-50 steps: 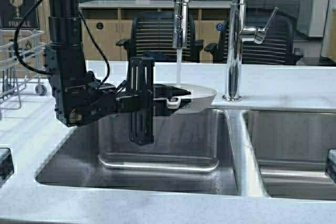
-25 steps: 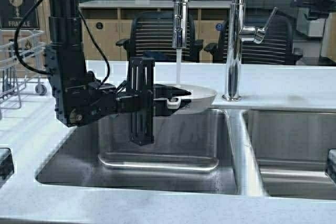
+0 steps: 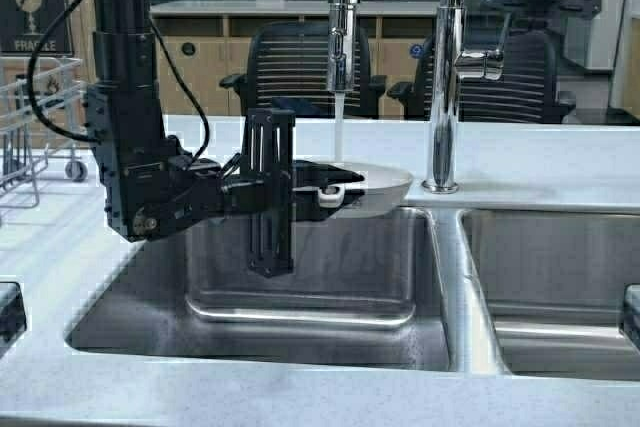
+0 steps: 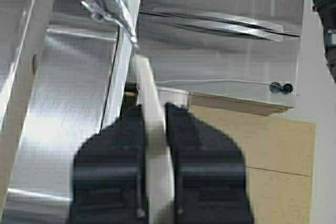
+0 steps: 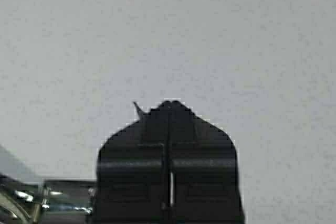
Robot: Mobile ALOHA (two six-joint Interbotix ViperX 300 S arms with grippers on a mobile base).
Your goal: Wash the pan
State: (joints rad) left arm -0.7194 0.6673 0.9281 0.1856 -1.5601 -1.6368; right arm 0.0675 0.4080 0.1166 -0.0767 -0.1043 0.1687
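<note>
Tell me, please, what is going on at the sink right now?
The left gripper is shut on the handle of the pan and holds it level over the left sink basin, under the faucet. Water is running down into the pan. The right gripper is shut and empty, up near the faucet lever, over the counter.

Pan over left sink basin, under faucet.
</note>
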